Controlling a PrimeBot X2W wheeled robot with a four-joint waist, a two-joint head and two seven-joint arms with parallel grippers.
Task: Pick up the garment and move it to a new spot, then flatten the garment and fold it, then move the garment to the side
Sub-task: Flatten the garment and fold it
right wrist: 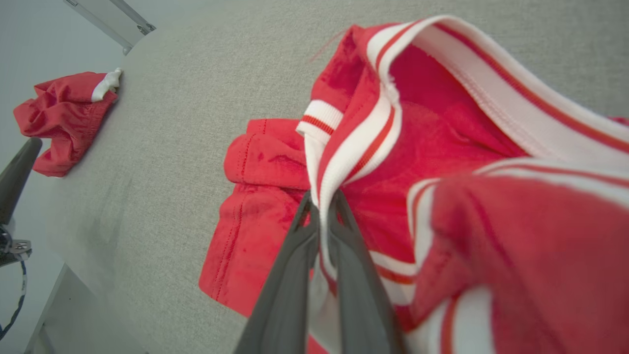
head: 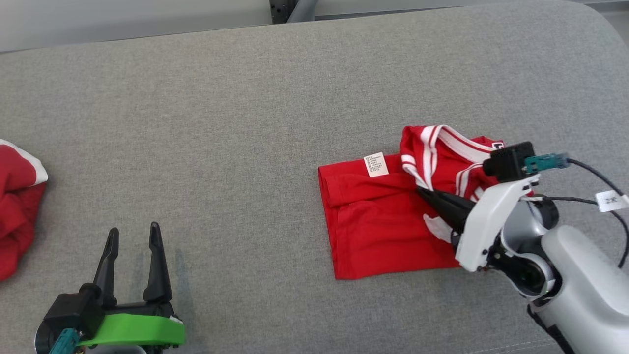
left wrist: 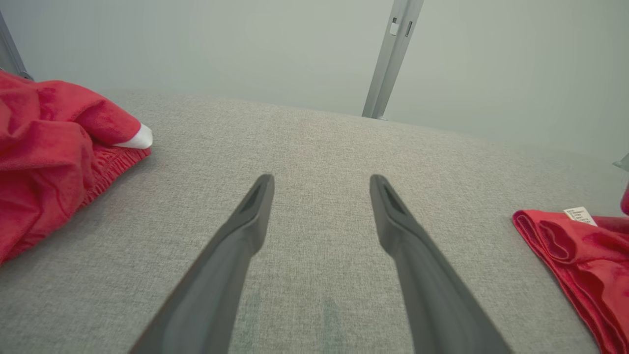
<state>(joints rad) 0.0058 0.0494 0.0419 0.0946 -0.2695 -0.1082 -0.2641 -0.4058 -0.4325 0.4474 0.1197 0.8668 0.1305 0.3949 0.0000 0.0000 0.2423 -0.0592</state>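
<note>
– When we took stock, item one was the red garment point(head: 378, 221): partly folded, lying right of centre on the grey fabric surface point(head: 245, 98), care label point(head: 376, 164) facing up. How did we enter the claws?
– Right gripper point(head: 421, 191): fingers pressed together, pinching the white-striped trim point(right wrist: 354, 147) of that garment, which was raised a little over the flat part. Left gripper point(head: 134, 228): spread wide, empty, low at the left, well apart from it.
– Item two?
– Second red garment point(head: 17, 216), bunched at the far left edge.
– Risks we noted?
– The pinch was thin, on the trim alone. We judged that a quick pull could slip it free or drag the folded part open, since nothing pinned the other side. A long carry leftward might also run into item two.
</note>
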